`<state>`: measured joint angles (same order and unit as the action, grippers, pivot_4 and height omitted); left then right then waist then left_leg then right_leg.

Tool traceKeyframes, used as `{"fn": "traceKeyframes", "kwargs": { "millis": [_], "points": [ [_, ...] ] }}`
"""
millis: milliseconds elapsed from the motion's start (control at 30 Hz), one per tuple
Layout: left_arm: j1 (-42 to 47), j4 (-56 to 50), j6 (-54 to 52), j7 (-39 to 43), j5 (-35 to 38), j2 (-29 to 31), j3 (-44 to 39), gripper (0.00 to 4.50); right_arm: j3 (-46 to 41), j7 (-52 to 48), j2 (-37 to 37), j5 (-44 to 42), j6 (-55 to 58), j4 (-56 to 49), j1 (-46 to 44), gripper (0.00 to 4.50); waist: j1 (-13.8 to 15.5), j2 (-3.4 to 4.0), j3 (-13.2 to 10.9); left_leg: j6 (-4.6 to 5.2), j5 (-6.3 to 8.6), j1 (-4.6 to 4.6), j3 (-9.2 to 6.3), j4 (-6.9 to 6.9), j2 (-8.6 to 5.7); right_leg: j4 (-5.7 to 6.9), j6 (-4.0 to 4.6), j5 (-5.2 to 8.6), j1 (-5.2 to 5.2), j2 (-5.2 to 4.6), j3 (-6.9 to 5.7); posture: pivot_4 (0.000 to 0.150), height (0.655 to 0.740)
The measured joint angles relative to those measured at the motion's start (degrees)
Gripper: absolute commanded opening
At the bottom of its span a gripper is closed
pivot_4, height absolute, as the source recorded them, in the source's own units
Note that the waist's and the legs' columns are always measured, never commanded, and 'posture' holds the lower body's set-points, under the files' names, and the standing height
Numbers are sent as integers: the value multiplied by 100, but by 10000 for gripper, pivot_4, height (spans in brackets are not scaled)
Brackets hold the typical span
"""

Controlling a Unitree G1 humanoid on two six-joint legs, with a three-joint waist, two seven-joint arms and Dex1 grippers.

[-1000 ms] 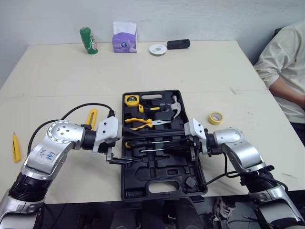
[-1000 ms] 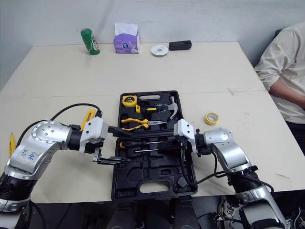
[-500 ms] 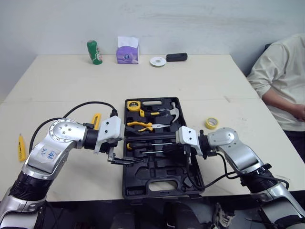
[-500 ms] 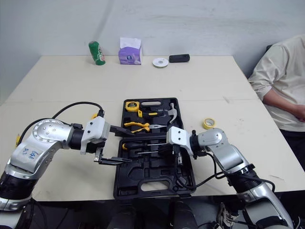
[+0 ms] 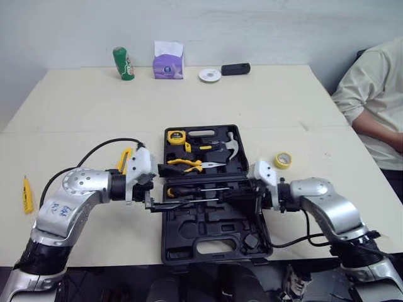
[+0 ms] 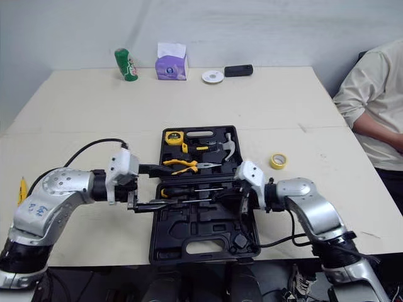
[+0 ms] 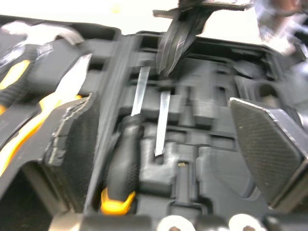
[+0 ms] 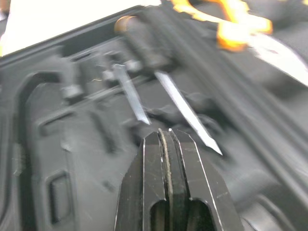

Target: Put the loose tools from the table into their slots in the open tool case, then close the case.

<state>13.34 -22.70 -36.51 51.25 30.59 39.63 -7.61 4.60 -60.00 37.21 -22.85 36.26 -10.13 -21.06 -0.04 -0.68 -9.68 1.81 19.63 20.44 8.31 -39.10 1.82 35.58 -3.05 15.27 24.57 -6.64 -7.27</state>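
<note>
Right wrist view, right fingers (image 8: pixel 188 175) pressed together above tool case (image 8: pixel 43 144), left fingers (image 7: pixel 262 144) spread.

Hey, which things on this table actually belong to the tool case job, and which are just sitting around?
Job: tool case, yellow tool by its left side, small yellow tool at the far left, probably the yellow tape roll.

Lying about: green can, tissue box, white disc, black device.

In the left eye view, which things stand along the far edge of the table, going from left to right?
green can → purple tissue box → white disc → black oblong object
</note>
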Motion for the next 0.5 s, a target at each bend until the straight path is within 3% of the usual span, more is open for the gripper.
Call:
{"fn": "traceKeyframes", "kwargs": {
  "millis": [133, 300, 500],
  "points": [
    [-1158, -351, -500, -932, 518, -365, -1579, 45000, -1090, 148, 526, -269, 135, 119, 217, 20149, -24, 4, -35, -4, 2, -4, 1, 11, 5, -3, 7, 4, 0, 7, -3, 1500, 7278],
    [-2631, -330, -554, -1501, 606, -722, -3265, 45000, -2132, 407, 1062, -207, -142, 1197, 449, 44550, 15, -7, -51, -17, 23, -3, 3, 9, 3, -15, 4, 2, -1, 5, -3, 1500, 7278],
    [-3650, 712, -189, -1803, 538, -771, -4862, 45000, -2564, 572, 1645, 215, -925, 2743, 620, 44550, -6, -3, -55, 6, 51, -1, 3, 10, 5, -24, 10, 6, 4, 3, -4, 1500, 7278]
  ]
}}
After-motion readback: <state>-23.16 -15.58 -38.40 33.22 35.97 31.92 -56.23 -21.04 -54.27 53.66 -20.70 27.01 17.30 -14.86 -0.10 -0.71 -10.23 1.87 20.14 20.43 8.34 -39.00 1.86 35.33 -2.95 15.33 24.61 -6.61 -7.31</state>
